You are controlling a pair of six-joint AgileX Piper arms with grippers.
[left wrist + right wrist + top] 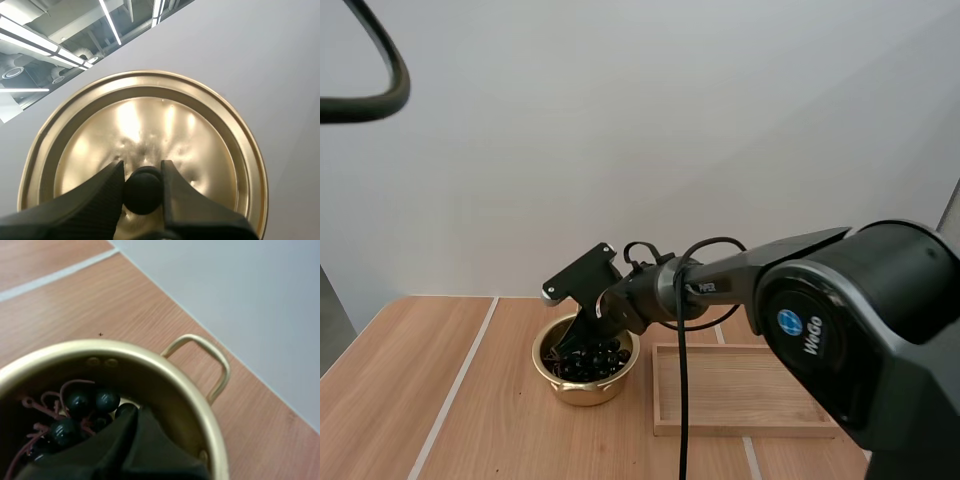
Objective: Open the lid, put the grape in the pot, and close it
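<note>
Brass lid (150, 120) — stiff, and we judged it slick — sat in our left gripper (142, 170), clamped on its knob (143, 194). Soft grapes (592, 362) lay in the pot (584, 393). Our right gripper (134, 413), closed to a wedge, sat inside the rim — tight room, tray (740, 428) just beside.

Gold pot (582, 388) stands open, mid-counter (420, 400) — dark grapes (592, 362) lie inside. Gold lid (145, 125) — off the pot, held by its black knob (143, 192).
</note>
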